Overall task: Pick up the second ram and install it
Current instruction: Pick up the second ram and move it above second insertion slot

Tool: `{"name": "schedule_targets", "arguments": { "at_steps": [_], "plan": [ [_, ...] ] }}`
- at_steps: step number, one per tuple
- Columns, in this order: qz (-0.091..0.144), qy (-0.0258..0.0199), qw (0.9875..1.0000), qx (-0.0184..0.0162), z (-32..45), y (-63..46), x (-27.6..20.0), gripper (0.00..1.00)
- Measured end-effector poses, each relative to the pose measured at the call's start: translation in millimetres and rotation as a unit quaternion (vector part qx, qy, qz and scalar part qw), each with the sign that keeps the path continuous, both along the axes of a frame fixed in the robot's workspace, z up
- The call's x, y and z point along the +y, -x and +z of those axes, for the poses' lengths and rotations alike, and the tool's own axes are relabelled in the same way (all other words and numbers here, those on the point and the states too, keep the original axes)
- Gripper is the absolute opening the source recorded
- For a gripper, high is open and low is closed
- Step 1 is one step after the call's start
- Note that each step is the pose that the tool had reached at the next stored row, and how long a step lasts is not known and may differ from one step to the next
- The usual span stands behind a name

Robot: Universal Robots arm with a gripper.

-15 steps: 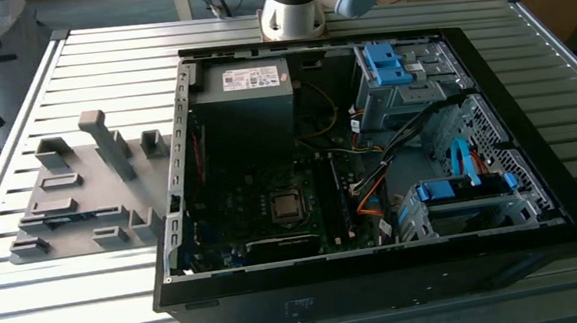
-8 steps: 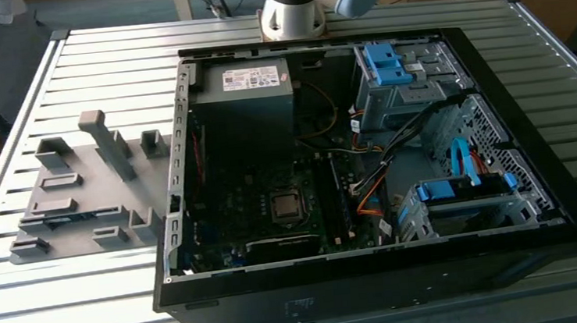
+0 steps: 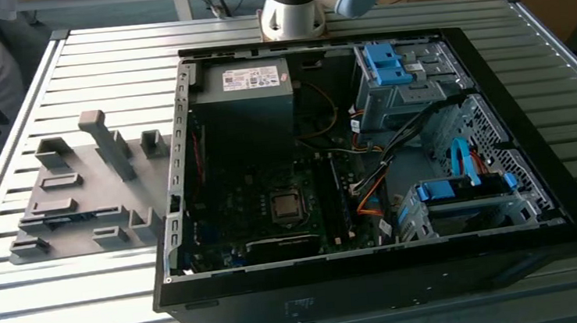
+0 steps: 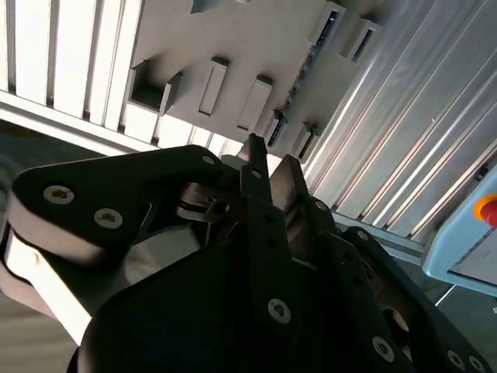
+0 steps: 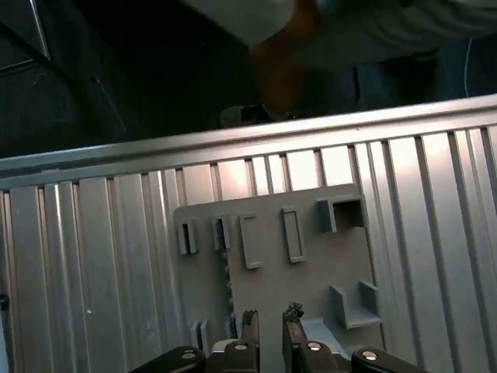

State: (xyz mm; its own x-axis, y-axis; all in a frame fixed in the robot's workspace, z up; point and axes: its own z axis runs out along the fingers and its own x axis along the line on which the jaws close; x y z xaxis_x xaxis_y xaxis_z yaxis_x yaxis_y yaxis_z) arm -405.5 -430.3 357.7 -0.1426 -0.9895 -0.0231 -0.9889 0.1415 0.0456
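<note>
The second ram [image 3: 62, 220] is a thin dark stick standing on edge in the slots of the grey holder plate [image 3: 82, 191], on the exterior view's left of the open computer case [image 3: 372, 162]. In the first wrist view the ram [image 5: 227, 291] shows edge-on as a thin dark line on the holder plate [image 5: 311, 264]. My gripper [image 5: 272, 317] hangs high above the plate, a little to one side of the ram. Its fingers are slightly apart with nothing between them. In the second wrist view the gripper [image 4: 269, 165] points at the same plate [image 4: 256, 47].
The case lies open on a slatted metal table [image 3: 102, 68], with the motherboard [image 3: 271, 202], a power supply [image 3: 244, 79] and blue-latched drive bays [image 3: 459, 193] inside. The arm's base [image 3: 291, 12] stands behind the case. A pale box with a red button [image 4: 477, 221] is beyond the table edge.
</note>
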Motion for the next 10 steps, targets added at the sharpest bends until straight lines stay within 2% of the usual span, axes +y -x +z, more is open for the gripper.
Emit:
{"name": "schedule_targets", "arguments": {
  "at_steps": [1, 2, 7, 10],
  "plan": [
    [0.007, 0.0000, 1.0000, -0.0005, -0.4, 0.0, 0.0, 0.26],
    [0.014, 0.0000, 0.9999, -0.0009, -0.9, 0.0, 0.0, 0.33],
    [0.051, 0.0000, 0.9987, -0.0027, -3.1, 0.0, 0.0, 0.33],
    [0.064, 0.0001, 0.9979, -0.0043, -4.7, 0.2, -0.2, 0.33]
  ]
}}
